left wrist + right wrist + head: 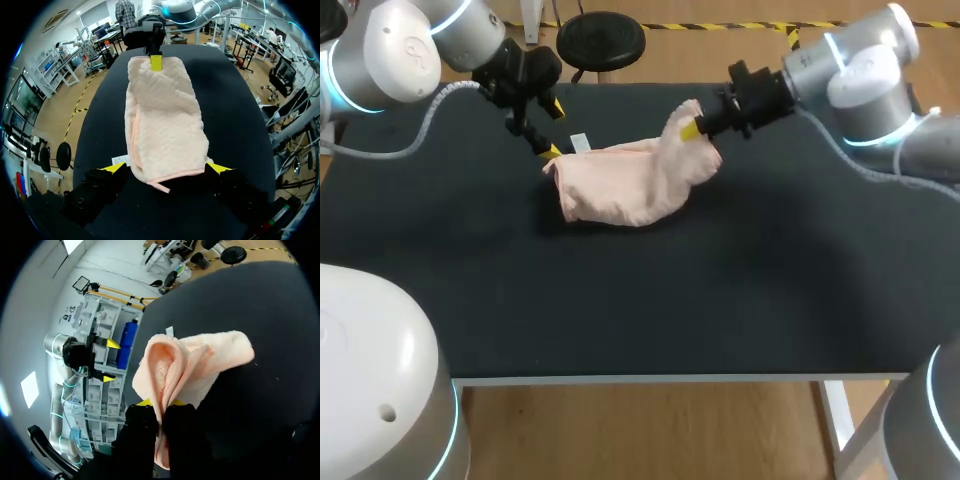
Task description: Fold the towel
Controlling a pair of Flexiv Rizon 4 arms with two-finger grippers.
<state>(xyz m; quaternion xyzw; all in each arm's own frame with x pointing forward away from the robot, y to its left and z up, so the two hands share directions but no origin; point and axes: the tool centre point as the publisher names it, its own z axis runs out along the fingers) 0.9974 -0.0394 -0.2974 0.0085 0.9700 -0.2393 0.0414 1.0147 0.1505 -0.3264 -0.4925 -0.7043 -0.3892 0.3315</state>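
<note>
A pale pink towel [630, 185] lies bunched on the black table, with a small white tag [580, 142] at its left end. My right gripper [692, 130] is shut on the towel's right end, which it holds raised off the table. In the right wrist view the cloth [195, 360] hangs pinched between the right gripper's fingers [160, 402]. My left gripper [552, 130] stands open at the towel's left end. In the left wrist view that end of the towel [167, 125] lies between the left gripper's spread yellow tips [166, 170], and the right gripper [156, 62] grips the far end.
The black tabletop [720, 300] stretches from the towel to the table's white front edge [650, 379]. Both arms come in from the back corners, one on each side of the towel.
</note>
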